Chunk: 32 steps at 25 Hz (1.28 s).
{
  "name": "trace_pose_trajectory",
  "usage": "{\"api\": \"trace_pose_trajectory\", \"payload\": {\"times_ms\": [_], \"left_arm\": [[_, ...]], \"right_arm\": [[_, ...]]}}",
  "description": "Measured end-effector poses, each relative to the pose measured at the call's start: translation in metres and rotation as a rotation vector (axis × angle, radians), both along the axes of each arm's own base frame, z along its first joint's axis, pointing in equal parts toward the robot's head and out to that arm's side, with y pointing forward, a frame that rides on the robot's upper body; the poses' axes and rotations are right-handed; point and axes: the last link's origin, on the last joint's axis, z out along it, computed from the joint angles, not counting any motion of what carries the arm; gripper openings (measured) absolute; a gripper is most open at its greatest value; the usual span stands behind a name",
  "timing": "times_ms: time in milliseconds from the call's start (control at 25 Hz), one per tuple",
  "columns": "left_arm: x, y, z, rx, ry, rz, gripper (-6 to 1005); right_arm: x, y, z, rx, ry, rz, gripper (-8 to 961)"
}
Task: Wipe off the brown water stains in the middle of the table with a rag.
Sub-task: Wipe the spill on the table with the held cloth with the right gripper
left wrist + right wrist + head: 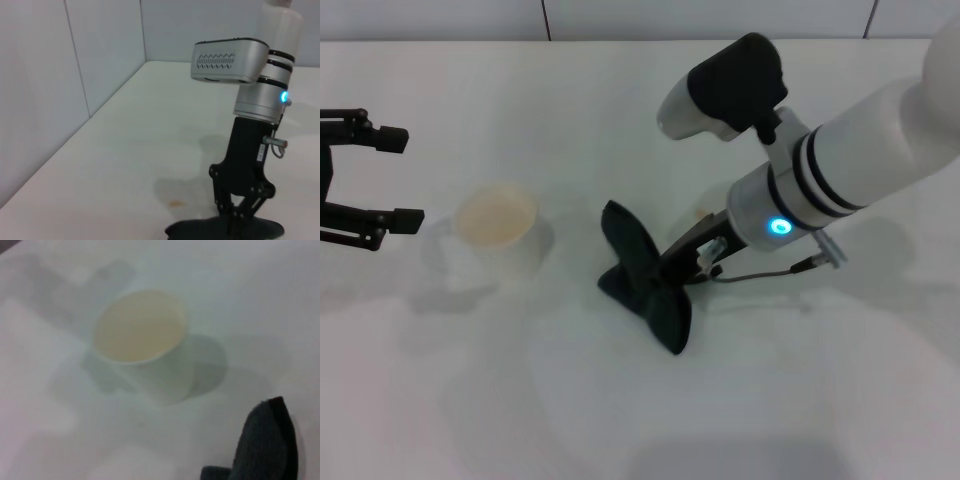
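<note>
The black rag lies crumpled on the white table near its middle, one pointed fold standing up. My right gripper is shut on the rag and presses it to the tabletop. The left wrist view shows this gripper upright over the rag. Of the brown water stains, only a faint brown trace shows on the table beside the rag; it is a pale smudge behind the gripper in the head view. A corner of the rag appears in the right wrist view. My left gripper hangs open at the far left.
A white cup with a tan inside stands left of the rag, between it and the left gripper. The right wrist view shows the cup close to the rag. A wall runs along the table's far edge.
</note>
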Motion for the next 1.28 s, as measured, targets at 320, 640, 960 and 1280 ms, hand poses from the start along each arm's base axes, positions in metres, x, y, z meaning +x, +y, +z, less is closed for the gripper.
{"api": "trace_pose_trajectory", "payload": {"times_ms": [320,640,960,1280], "left_arm": [[0.001,0.000,-0.001,-0.001,-0.002,-0.004,888],[0.001,0.000,-0.003,-0.002,-0.010,-0.002,888],[0.000,-0.002,-0.004,-0.003,-0.012,0.001,888],[-0.001,-0.002,-0.005,-0.001,-0.013,0.001,888]], "right_arm": [[-0.014,-0.014,-0.014,-0.079,0.023,0.021,94],[-0.020,-0.003,-0.018,-0.041,0.028,0.042,94],[-0.018,0.020,-0.017,0.051,0.025,0.046,94],[0.007,0.041,0.003,0.151,0.006,-0.012,94]]}}
